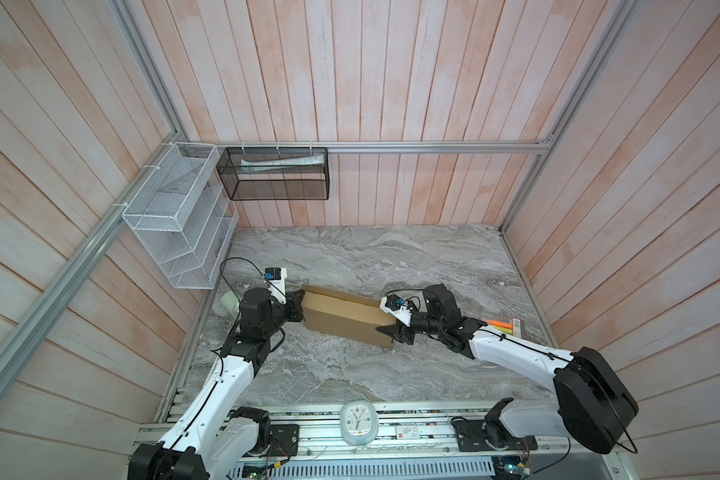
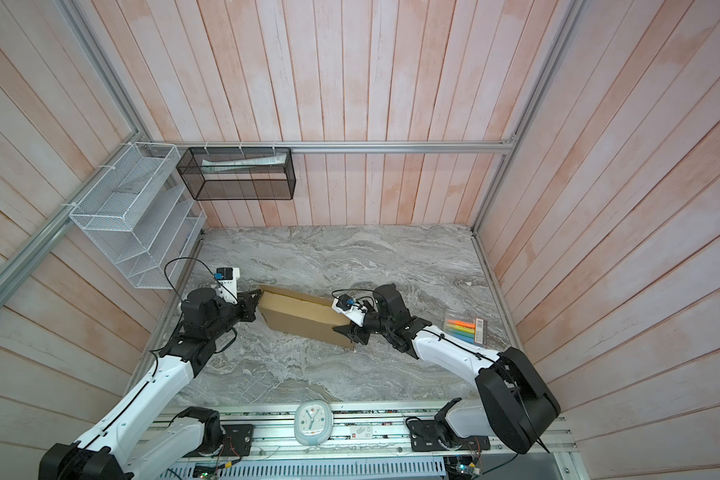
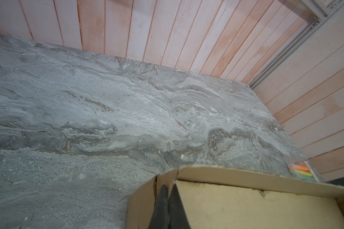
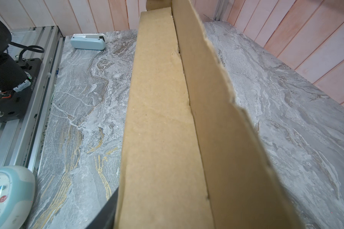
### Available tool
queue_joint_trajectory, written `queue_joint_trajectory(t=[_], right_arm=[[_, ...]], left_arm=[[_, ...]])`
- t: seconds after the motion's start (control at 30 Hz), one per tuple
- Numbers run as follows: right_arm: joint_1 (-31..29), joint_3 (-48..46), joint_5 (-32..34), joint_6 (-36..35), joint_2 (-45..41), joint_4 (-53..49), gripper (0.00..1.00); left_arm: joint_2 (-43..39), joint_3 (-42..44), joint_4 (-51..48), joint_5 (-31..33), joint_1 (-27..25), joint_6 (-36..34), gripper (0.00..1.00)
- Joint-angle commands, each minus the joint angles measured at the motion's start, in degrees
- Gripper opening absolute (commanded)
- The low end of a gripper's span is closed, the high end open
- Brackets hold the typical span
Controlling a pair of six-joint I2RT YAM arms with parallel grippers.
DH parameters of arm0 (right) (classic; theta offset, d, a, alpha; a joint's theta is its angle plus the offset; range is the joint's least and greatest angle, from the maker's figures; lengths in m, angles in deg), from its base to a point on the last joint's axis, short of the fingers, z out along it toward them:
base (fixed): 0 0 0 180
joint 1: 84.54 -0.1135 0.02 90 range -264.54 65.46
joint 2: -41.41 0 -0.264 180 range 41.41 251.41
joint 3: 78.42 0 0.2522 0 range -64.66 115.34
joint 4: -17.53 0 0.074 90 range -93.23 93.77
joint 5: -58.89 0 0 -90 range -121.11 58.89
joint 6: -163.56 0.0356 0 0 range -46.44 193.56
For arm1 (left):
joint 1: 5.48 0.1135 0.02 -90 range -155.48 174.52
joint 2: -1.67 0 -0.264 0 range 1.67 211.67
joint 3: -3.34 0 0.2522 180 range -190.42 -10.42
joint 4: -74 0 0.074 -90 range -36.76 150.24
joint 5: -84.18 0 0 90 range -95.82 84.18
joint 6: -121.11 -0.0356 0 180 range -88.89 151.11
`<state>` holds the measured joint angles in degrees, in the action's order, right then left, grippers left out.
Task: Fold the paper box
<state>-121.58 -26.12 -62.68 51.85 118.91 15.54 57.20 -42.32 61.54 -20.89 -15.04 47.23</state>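
On the marble table (image 1: 350, 257): we count one paper box (image 1: 341, 318) and two grippers.
Box place: we find it mid-table between the grippers, in both top views (image 2: 300, 320).
Box axis: its long axis runs from far left to near right, and the box is tipped up on a long edge.
Box look: plain brown corrugated, shallow, unprinted; the paler narrow side faces up, with a ragged lid edge standing past it.
Left gripper (image 1: 299, 306): jaws pressed together, tips touching the box's left end.
Right gripper (image 1: 391, 329): half-spread astride the right end, gripping it.
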Motion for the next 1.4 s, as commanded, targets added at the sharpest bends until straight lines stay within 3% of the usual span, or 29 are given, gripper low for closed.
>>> queue_joint_trajectory(t=[0.0, 0.2, 0.53, 0.93, 1.37], right_arm=[[0.12, 1.21, 1.04, -0.46, 0.2, -0.15, 0.48], [0.12, 1.18, 1.1, -0.53, 0.22, -0.45, 0.47], [0.14, 1.5, 1.6, -0.24, -1.09, -0.43, 0.58], [0.16, 1.89, 2.29, -0.17, -2.65, 0.56, 0.62], [0.14, -0.74, 4.23, 1.57, -9.79, 1.26, 0.64]], left_arm=[[0.37, 2.49, -2.2, 1.0, -0.37, 0.05, 0.0], [0.34, 3.73, -1.31, 2.08, -0.37, 0.18, 0.0], [0.6, 4.69, 0.02, 2.42, -0.37, 0.74, 0.0], [1.58, 4.48, 0.82, 1.91, -0.37, 1.13, 0.0], [1.01, 3.86, -0.02, 2.12, -0.38, 1.46, 0.0]])
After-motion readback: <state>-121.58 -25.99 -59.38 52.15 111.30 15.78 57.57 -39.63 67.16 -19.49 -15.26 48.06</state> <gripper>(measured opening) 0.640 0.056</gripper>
